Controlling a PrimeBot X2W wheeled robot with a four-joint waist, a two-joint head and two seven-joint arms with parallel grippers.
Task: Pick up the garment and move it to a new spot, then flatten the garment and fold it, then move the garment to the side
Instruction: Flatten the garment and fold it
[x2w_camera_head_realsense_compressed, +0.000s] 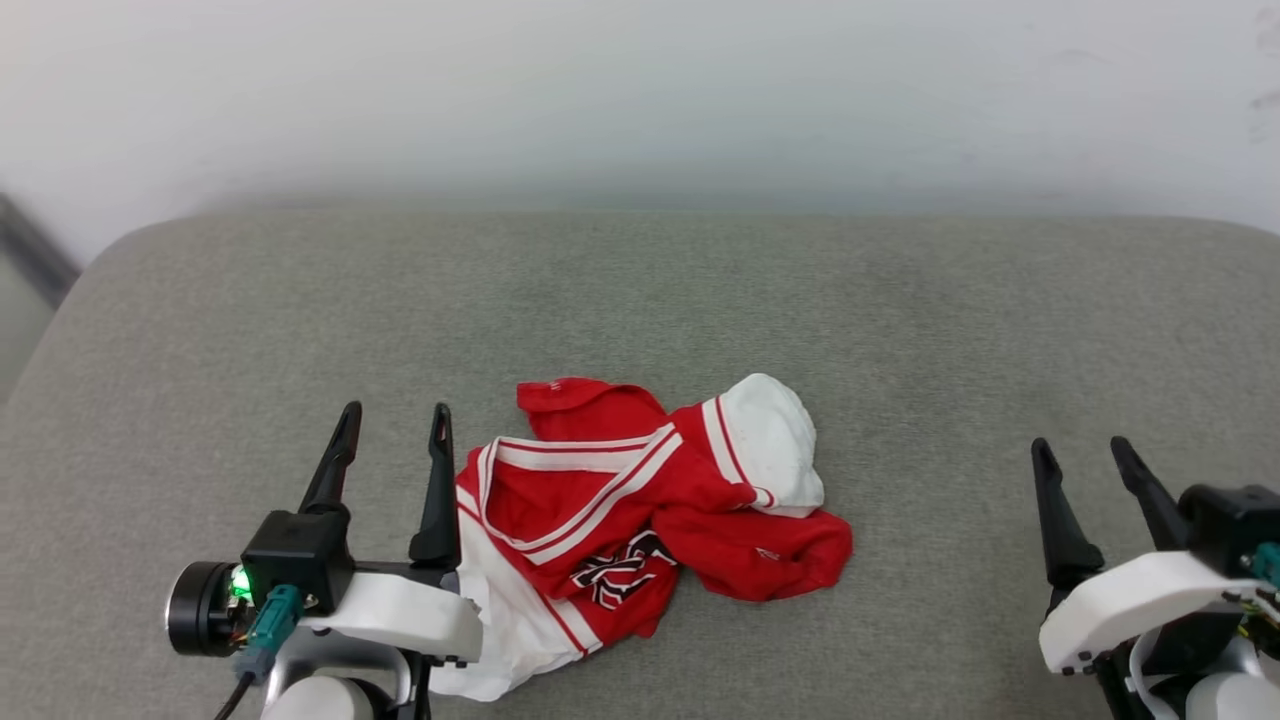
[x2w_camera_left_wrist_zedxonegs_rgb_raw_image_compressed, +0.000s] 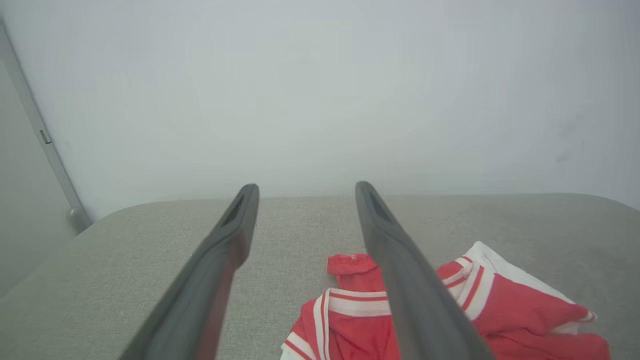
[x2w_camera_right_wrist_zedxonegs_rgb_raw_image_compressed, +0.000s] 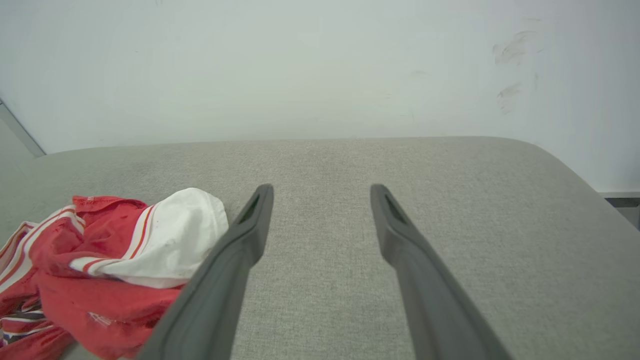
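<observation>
White wall (x2w_camera_head_realsense_compressed: 640, 90) at the back, with faint scuff marks (x2w_camera_right_wrist_zedxonegs_rgb_raw_image_compressed: 510, 50) visible in my right wrist view. Below it is a grey upholstered cushion (x2w_camera_head_realsense_compressed: 700, 300); its side edges are cut off by the frame. The garment (x2w_camera_head_realsense_compressed: 600, 490) lies crumpled on the cushion, near the front and about midway across: a red jersey with striped red-and-white trim. One white sleeve (x2w_camera_head_realsense_compressed: 770, 440) is bunched at its upper right. Its lower-left white part is mostly in view beside my left wrist housing. The black, white-outlined chest lettering (x2w_camera_head_realsense_compressed: 622, 572) is folded over itself, so I can't read it. A tiny white mark (x2w_camera_head_realsense_compressed: 765, 552) on the red fold is too small to read. My left gripper (x2w_camera_head_realsense_compressed: 395, 412) is just beside the garment's left edge, fingers spread, nothing between them. My right gripper (x2w_camera_head_realsense_compressed: 1080, 445) is well apart to the right over bare cushion, fingers also spread and empty. A green light (x2w_camera_head_realsense_compressed: 240, 583) is lit on my left wrist.
</observation>
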